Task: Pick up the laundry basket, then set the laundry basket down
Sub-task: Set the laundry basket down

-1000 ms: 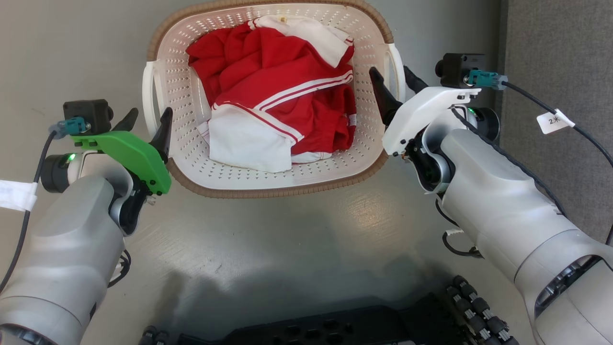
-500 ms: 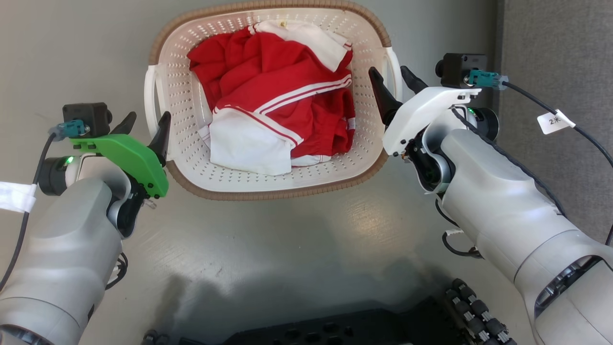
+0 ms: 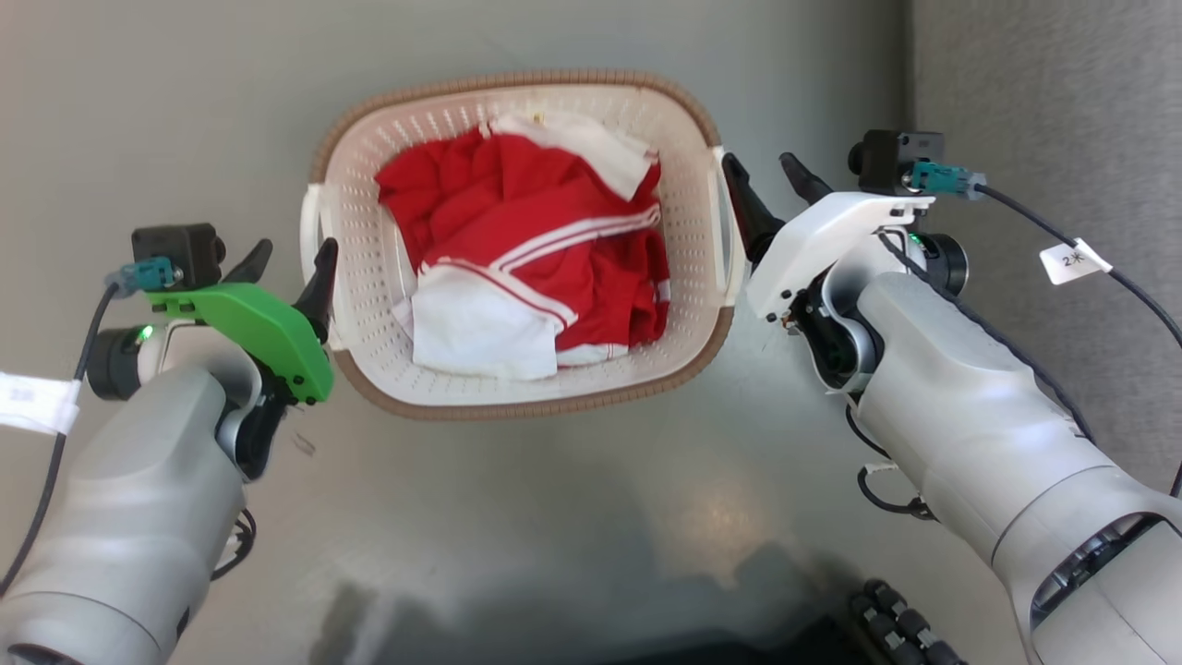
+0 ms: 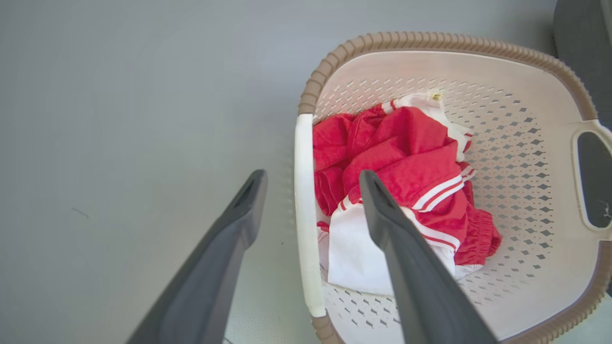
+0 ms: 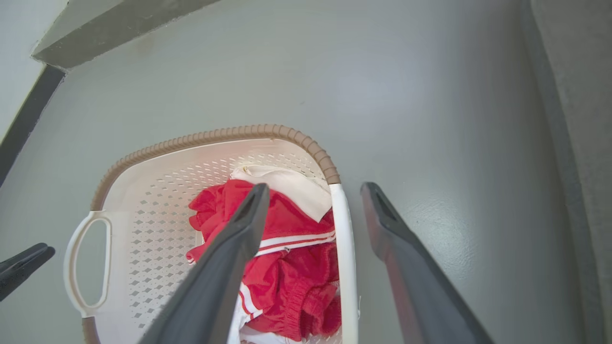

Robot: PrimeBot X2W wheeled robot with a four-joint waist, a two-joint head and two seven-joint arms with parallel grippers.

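The basket (image 3: pixel 517 408) lies on bare grey floor (image 3: pixel 554 517), red-and-white clothes (image 3: pixel 536 268) inside; left gripper (image 3: pixel 294 249) and right gripper (image 3: pixel 759 166), jaws apart, straddle its side handles (image 4: pixel 303 215) unclamped

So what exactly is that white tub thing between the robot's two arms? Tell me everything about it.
It is a laundry basket: cream-white perforated plastic, rounded-rectangular, with a brown woven-look rim and a white handle on each side. It stands upright, seemingly on the grey floor, holding crumpled red-and-white clothes. The left pincer straddles one handle and the right pincer the other, both open, with gaps visible, so nothing grips it.
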